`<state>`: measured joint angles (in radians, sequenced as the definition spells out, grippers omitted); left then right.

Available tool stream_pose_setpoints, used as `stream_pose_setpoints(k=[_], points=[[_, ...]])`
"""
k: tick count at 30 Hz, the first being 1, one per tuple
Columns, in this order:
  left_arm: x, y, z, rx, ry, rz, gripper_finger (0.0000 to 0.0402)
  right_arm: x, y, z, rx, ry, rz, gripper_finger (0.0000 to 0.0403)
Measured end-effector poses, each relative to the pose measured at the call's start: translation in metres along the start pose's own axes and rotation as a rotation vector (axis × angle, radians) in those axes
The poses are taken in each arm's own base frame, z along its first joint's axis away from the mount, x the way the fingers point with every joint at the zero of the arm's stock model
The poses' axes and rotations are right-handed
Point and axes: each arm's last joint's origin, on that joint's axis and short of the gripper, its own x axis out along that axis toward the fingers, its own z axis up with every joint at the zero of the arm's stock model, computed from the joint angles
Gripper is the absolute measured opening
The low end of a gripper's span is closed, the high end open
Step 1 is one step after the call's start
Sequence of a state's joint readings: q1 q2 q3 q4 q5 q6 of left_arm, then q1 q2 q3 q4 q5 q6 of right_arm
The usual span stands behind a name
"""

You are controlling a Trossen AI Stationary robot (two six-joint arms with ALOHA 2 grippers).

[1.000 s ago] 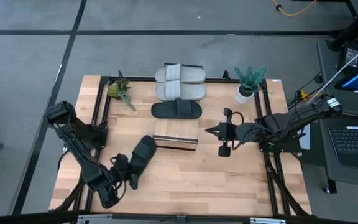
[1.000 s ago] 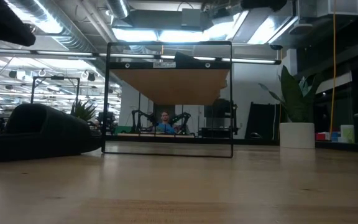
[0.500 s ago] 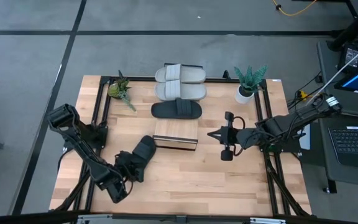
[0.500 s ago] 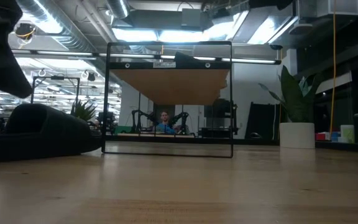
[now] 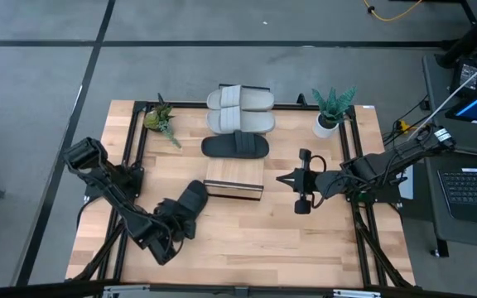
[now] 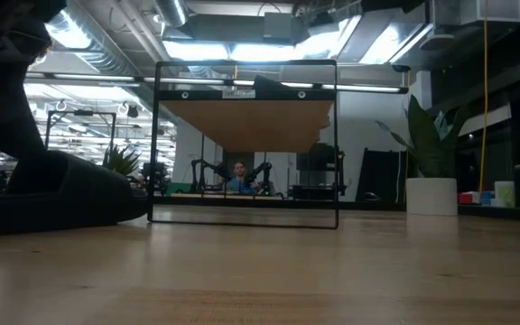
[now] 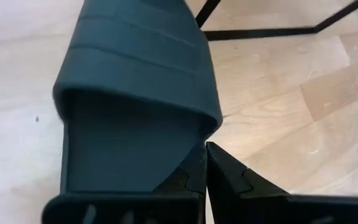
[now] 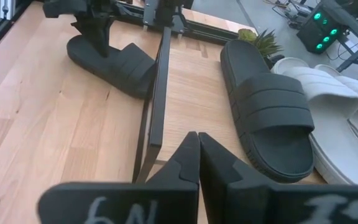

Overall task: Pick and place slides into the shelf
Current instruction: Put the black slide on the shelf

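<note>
A black slide (image 5: 191,200) lies sole down on the table's near left, beside the shelf (image 5: 234,178). My left gripper (image 5: 180,220) is shut at this slide's near end. In the left wrist view its tips (image 7: 205,152) stand by the slide's (image 7: 135,93) side edge under the strap. The second black slide (image 5: 235,146) and two light grey slides (image 5: 240,99) (image 5: 240,122) lie on the shelf. My right gripper (image 5: 293,178) is shut and empty, above the table to the right of the shelf. My left gripper's shut fingertips stand at the black slide's side edge (image 7: 197,134), just below the strap's corner, coming from the slide's near end. I cannot tell whether they touch it. The slide lies flat on the table.
A small plant (image 5: 162,120) stands at the far left and a potted plant (image 5: 331,112) at the far right. The shelf's dark frame (image 6: 246,144) stands mid-table. A laptop (image 5: 474,190) sits off the table's right side. Bare wood lies along the near edge.
My left gripper has come down at the black slide's near end. The slide has stayed where it was.
</note>
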<state>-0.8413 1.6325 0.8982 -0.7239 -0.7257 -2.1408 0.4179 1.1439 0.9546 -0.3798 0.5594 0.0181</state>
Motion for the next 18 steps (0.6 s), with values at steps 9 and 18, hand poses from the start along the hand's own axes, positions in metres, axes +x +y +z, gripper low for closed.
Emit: stream_pose_setpoints(k=[9,18], points=[[0.0055,-0.0035,0.0032,-0.006,0.048,0.034,0.0036,0.0,-0.0001,0.0,-0.001,0.0,0.0,0.0003],[0.0077,-0.0047,0.0057,0.036,0.04,0.037,0.014,0.0,-0.0001,0.0,0.0,0.0,0.0,0.0003]])
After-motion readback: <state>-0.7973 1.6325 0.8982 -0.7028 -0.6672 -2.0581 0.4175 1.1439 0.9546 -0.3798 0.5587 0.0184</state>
